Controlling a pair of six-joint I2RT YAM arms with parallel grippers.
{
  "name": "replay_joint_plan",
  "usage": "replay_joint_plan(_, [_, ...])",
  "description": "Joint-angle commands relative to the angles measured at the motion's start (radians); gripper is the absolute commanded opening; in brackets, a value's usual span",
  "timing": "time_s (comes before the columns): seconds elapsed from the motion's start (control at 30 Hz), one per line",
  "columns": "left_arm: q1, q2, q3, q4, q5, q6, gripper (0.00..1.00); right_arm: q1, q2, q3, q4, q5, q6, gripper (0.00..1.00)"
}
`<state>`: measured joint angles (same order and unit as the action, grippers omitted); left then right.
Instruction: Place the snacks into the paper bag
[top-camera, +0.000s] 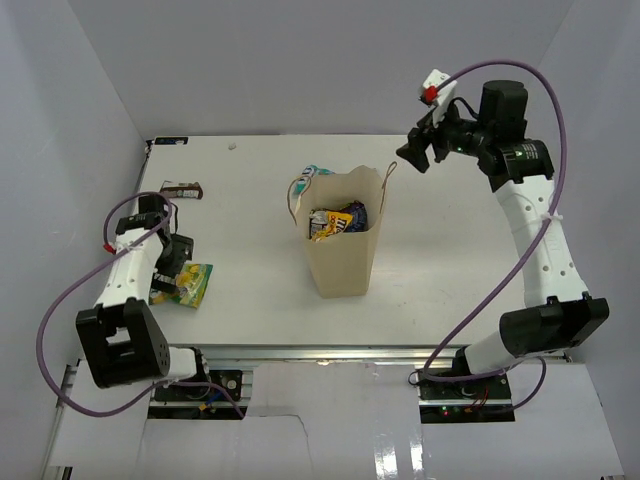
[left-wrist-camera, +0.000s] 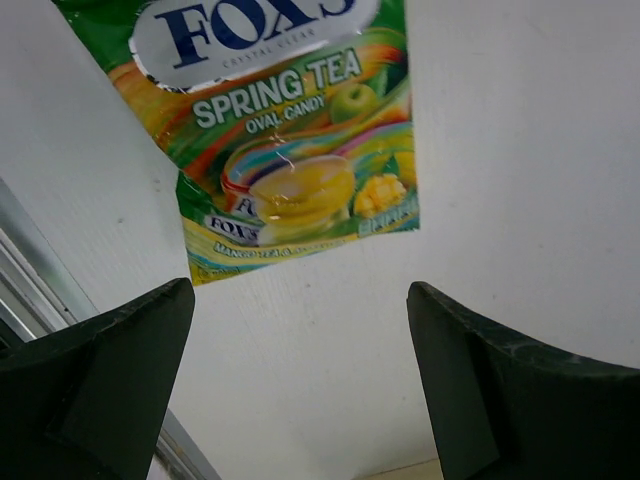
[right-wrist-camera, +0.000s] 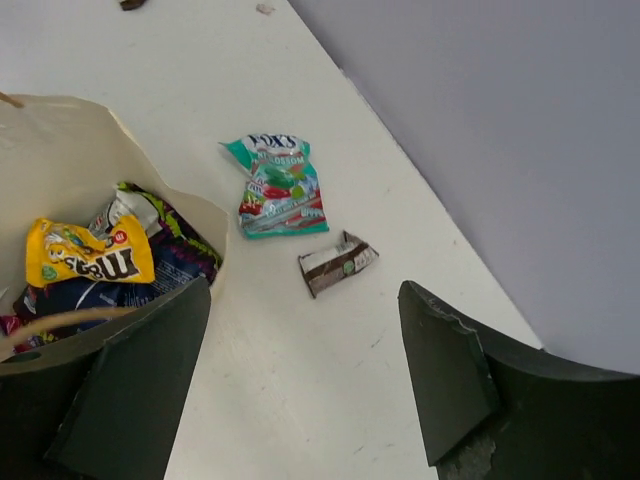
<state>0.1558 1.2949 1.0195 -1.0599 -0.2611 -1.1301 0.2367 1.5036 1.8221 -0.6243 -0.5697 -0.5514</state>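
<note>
While empty and spread, left tool (left-wrist-camera: 298, 300) by one green-yellow pouch (left-wrist-camera: 290, 130), right tool (right-wrist-camera: 303, 290) near one paper bag (right-wrist-camera: 60, 150)

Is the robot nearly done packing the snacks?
Partly. Done: yellow candy packet and purple-black chip bag sit inside the paper bag. In hand: nothing; the open left tool is beside the green-yellow pouch. Left: that pouch, the teal-white packet, a brown-white wrapper, a brown bar.

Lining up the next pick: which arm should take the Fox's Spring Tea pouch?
Left. The left hand, open, hovers just above the Fox's Spring Tea pouch; the right hand is raised beyond the paper bag.
</note>
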Motion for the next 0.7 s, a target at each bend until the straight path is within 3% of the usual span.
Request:
replay_joint_plan(0.0, [0.056,0.082,0.034,-0.04,0.045,0.006,0.98,-0.101,-0.061,-0.061,0.024,-0.093,0.09,0.82])
replay_joint_plan(0.13, [0.093,0.144,0.001,0.032,0.056,0.033,0.95,-0.192,-0.091,-0.119,0.025,-0.131,0.097,0.82])
replay_joint_plan(0.47, [0.168,0.222,-0.081,0.222,0.146,0.15,0.37,-0.313,-0.128,-0.224,0.026,-0.205,0.111,0.83])
replay_joint_plan(0.5, [0.174,0.222,-0.084,0.236,0.163,0.167,0.24,-0.316,-0.129,-0.228,0.026,-0.209,0.114,0.82])
replay_joint_plan(0.57, [0.18,0.204,-0.084,0.265,0.197,0.196,0.11,-0.324,-0.132,-0.239,0.026,-0.222,0.119,0.83])
replay_joint_plan(0.63, [0.18,0.175,-0.081,0.287,0.215,0.245,0.0,-0.33,-0.137,-0.247,0.026,-0.231,0.123,0.83])
replay_joint_plan(0.67, [0.18,0.137,-0.072,0.307,0.241,0.262,0.0,-0.335,-0.138,-0.248,0.026,-0.233,0.125,0.83])
